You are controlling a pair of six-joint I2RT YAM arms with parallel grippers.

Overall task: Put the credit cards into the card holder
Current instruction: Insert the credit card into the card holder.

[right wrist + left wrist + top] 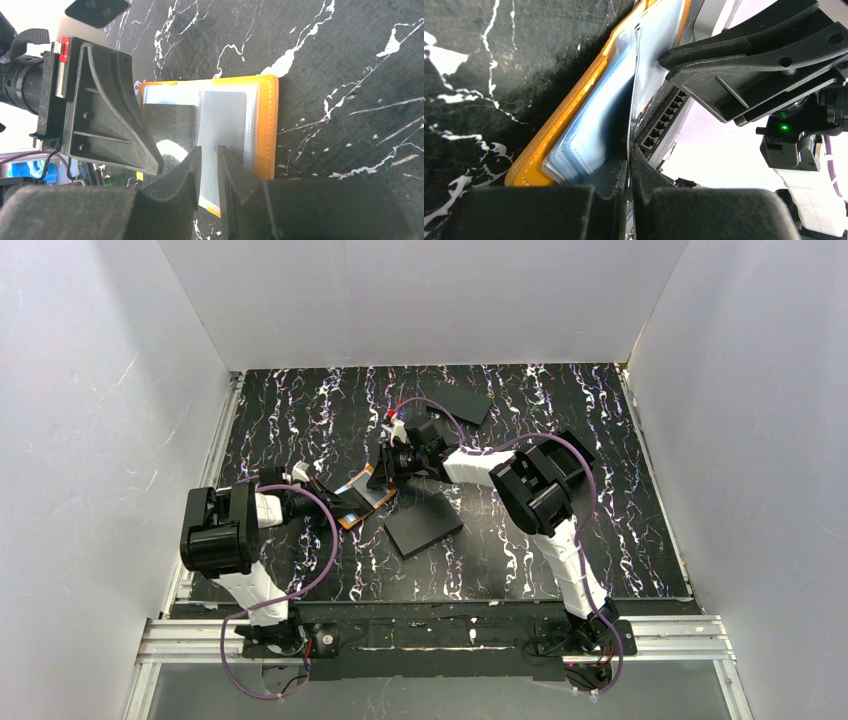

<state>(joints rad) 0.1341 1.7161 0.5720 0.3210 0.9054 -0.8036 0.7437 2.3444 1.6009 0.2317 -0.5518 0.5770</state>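
The orange card holder (pixel 358 502) lies open on the marbled table, its pale blue-grey sleeves (pixel 594 125) showing. My left gripper (pixel 630 167) is shut on a thin clear sleeve of the holder and holds it up on edge. A grey credit card (pixel 223 112) sits flat in the holder (pixel 267 125), its lower end lying within the rim. My right gripper (pixel 209 156) hovers over that card with a narrow gap between its fingers, and the card's face shows through the gap. A darker sheet (pixel 170 125) beside it is held by the left fingers (pixel 110 120).
Two larger flat black rectangles lie on the table, one just right of the holder (pixel 423 523) and one at the far side (pixel 462 403). White walls close in the table on three sides. The two grippers almost touch over the holder.
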